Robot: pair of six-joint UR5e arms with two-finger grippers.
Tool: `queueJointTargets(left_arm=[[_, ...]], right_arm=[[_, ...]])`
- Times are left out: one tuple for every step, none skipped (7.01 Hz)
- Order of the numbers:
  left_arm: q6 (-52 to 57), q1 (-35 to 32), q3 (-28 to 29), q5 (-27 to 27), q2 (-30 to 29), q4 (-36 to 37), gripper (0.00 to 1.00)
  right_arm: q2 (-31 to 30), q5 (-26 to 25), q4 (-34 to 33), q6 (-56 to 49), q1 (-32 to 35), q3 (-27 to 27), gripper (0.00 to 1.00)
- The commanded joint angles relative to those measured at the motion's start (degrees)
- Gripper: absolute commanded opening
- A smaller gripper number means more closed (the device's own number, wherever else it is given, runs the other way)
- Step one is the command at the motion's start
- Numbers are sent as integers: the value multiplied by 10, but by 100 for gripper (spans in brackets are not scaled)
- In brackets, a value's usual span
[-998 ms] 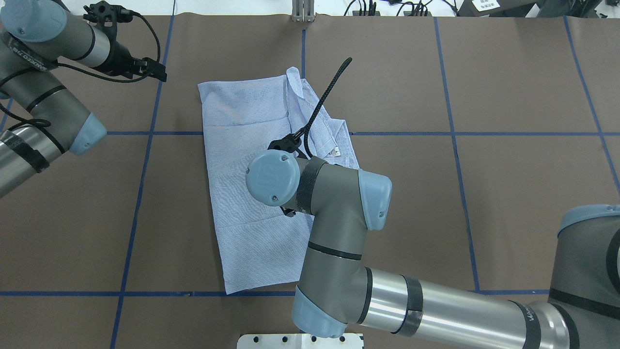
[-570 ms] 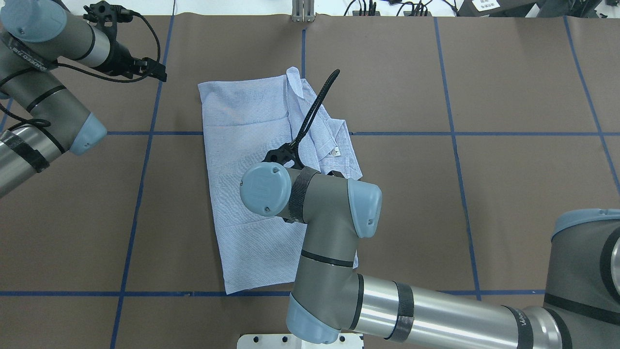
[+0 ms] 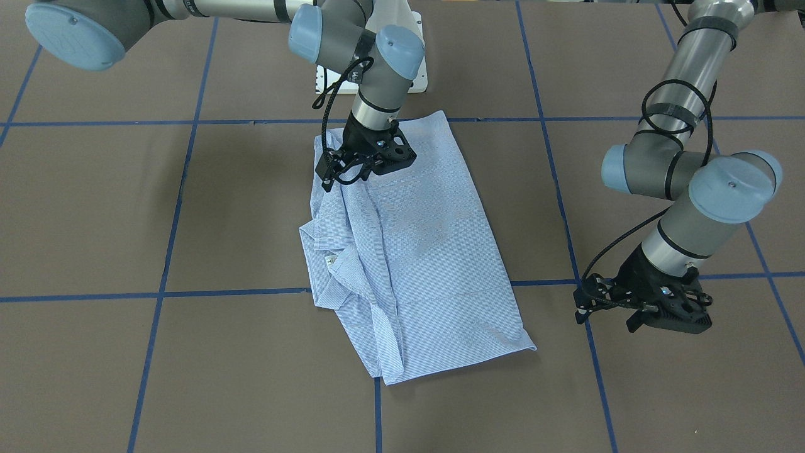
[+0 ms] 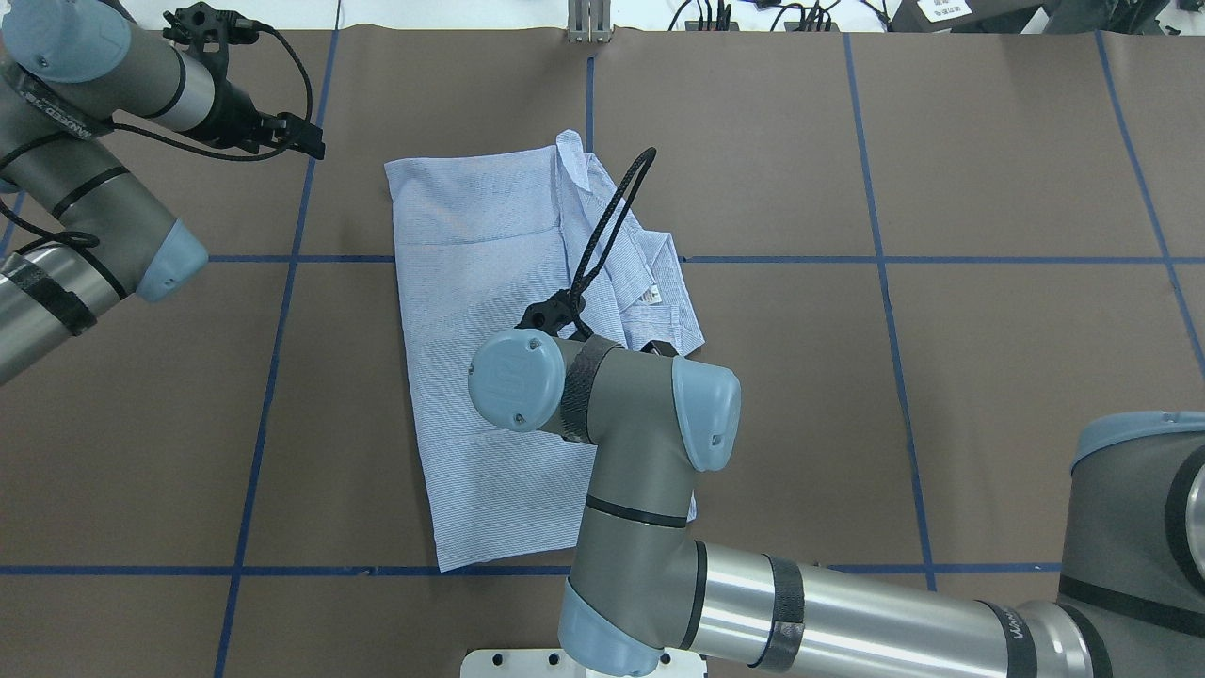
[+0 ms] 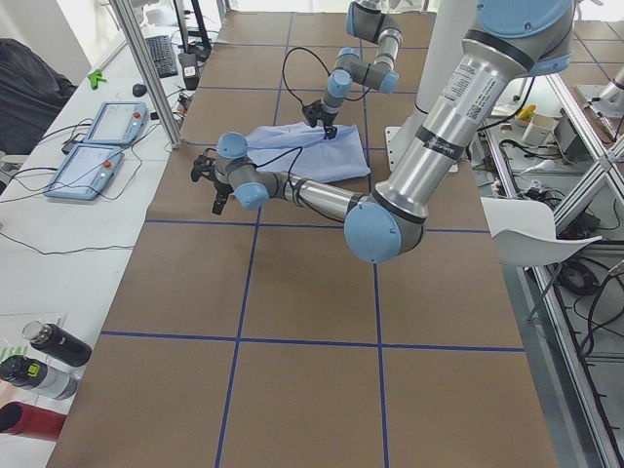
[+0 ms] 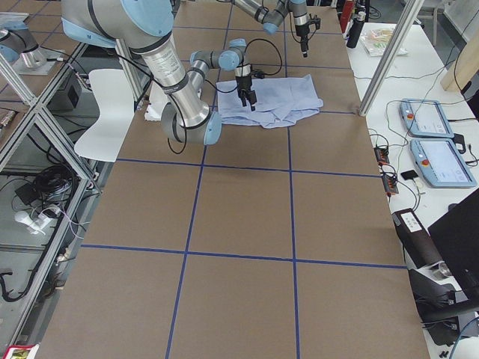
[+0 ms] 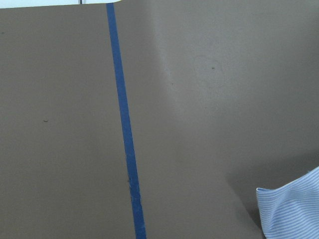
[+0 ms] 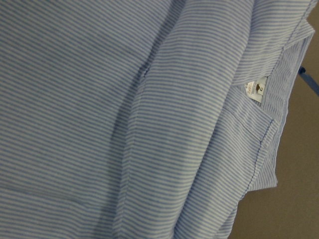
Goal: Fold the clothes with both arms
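Observation:
The light blue striped shirt (image 4: 471, 282) (image 3: 427, 251) lies folded lengthwise in a long strip on the brown table, with its collar and label (image 4: 650, 297) (image 8: 254, 89) bunched on the robot's right side. My right gripper (image 3: 371, 167) (image 4: 551, 311) hangs just over the shirt's half nearer the robot. Its wrist hides the fingers from above, but they are open. My left gripper (image 3: 666, 318) (image 4: 301, 139) hovers over bare table beyond the shirt's far left corner (image 7: 294, 209), open and holding nothing.
Blue tape lines (image 4: 273, 377) grid the brown table cover. The white pedestal (image 4: 527, 664) sits at the near edge behind the shirt. Teach pendants (image 5: 97, 146) and bottles (image 5: 49, 361) lie on a side table, off the work surface.
The right wrist has shifted a little toward the robot over the shirt, and its cable loop swung with it. Shirt and left arm have not moved.

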Motion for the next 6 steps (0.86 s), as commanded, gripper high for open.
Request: queueJointTargets(left_arm=[[-1,0,0,0,0,0,100],[-2,0,0,0,0,0,100],[-2,0,0,0,0,0,100],[-2,0,0,0,0,0,100],[-2,0,0,0,0,0,100],[-2,0,0,0,0,0,100]], right_arm=[[-3,-8,-7,-15,-1,0,100],[5,-7,-6,-15,-1,0,100],[7,-6,-5,-15,-3,0,100],[7,-7,-5,-13,-11,0,100],[4,-7,-6,-11,-18,-2,100],[0,-7,-6,-11,-20,-2,100]])
